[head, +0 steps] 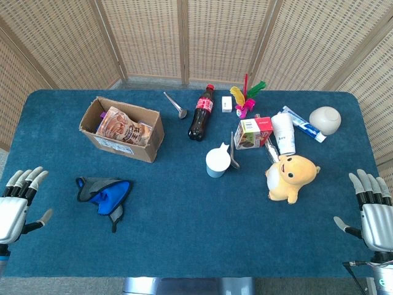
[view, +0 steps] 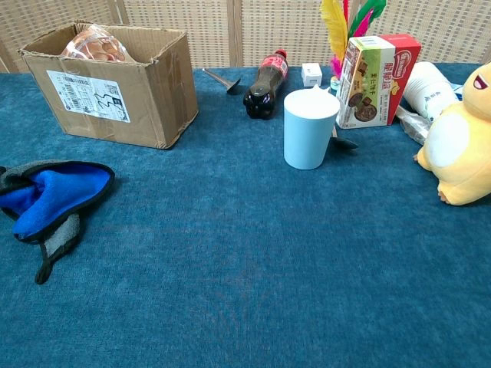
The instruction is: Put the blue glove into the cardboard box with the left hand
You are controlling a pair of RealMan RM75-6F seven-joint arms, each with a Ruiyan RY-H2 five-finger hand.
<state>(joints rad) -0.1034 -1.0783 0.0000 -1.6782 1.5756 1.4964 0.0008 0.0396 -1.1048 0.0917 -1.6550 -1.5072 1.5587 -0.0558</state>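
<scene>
The left hand [head: 17, 206] sits at the lower left edge of the head view, fingers spread and upright, holding nothing; it is off to the left of the blue glove [head: 104, 195] and not touching it. The right hand [head: 371, 206] is at the lower right edge, likewise spread and empty, well apart from everything. Neither hand shows in the chest view.

The glove lies flat on the table [head: 184, 246] in the lower left part of the head view, its blue side up with grey trim and a dark strap trailing toward the bottom of the frame. The cardboard box [head: 123, 129] stands above it in the picture, open at the top, with a snack bag [head: 123, 128] already inside. By the look of it the task has not begun: the glove is ungrasped and outside the box, so reaching, gripping, lifting and dropping it in all remain.

The table is covered in dark blue carpet-like cloth. Across the upper right lie a cola bottle [head: 201, 114], a pale blue cup [head: 218, 161], a yellow plush toy [head: 291, 177], a small carton [head: 253, 133], a white bowl [head: 325, 119] and a metal spoon [head: 175, 105]. Woven bamboo screens [head: 184, 37] close off the back of the room.
</scene>
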